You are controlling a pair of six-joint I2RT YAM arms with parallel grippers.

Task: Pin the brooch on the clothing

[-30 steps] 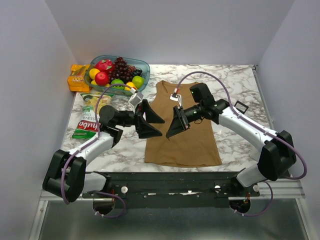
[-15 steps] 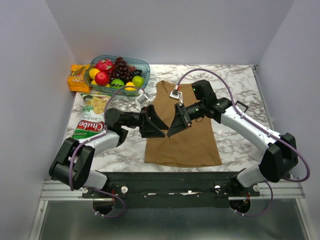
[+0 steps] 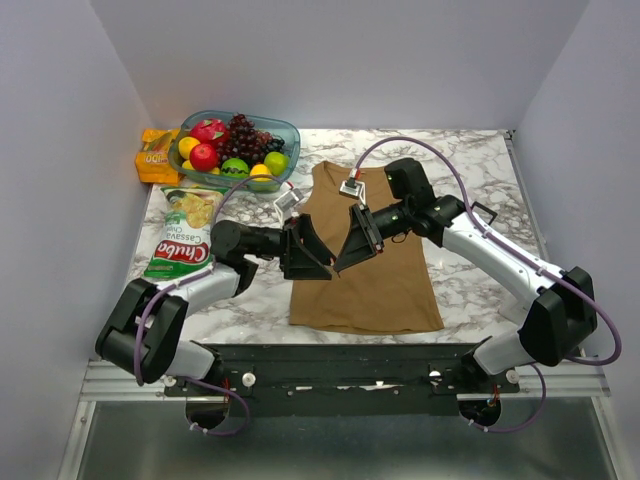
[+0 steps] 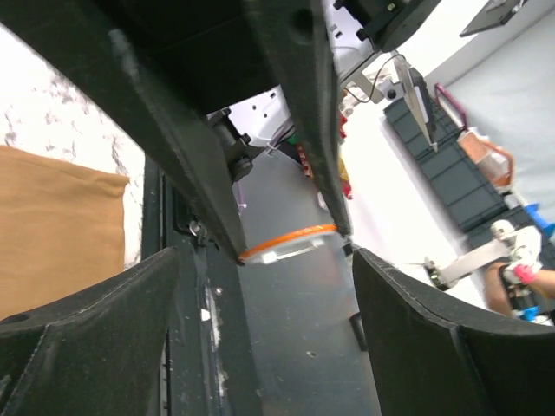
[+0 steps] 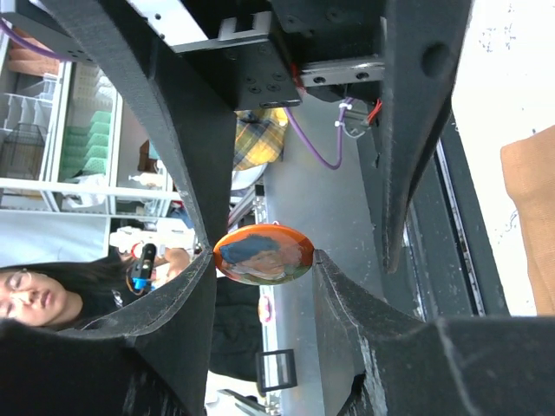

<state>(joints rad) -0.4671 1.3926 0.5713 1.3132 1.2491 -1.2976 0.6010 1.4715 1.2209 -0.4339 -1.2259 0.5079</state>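
The brooch (image 5: 263,253) is a round orange button with a blue-and-pale portrait. My right gripper (image 5: 264,260) is shut on it edgewise, and hangs above the left edge of the clothing (image 3: 375,285), a tan tank top lying flat on the marble table. My left gripper (image 3: 318,262) is open, tip to tip with my right gripper (image 3: 342,262). In the left wrist view the brooch's orange rim (image 4: 286,242) shows between the right gripper's fingers, just beyond my open left gripper (image 4: 264,260). A corner of the tank top also shows in the left wrist view (image 4: 52,225).
A clear bowl (image 3: 291,131) of fruit stands at the back left, with an orange packet (image 3: 155,155) beside it. A green-and-white chips bag (image 3: 180,240) lies left of my left arm. A small black square frame (image 3: 482,212) sits right of the top.
My left gripper has moved right and down toward the right gripper, closing the gap between the two. The right gripper has shifted only slightly.
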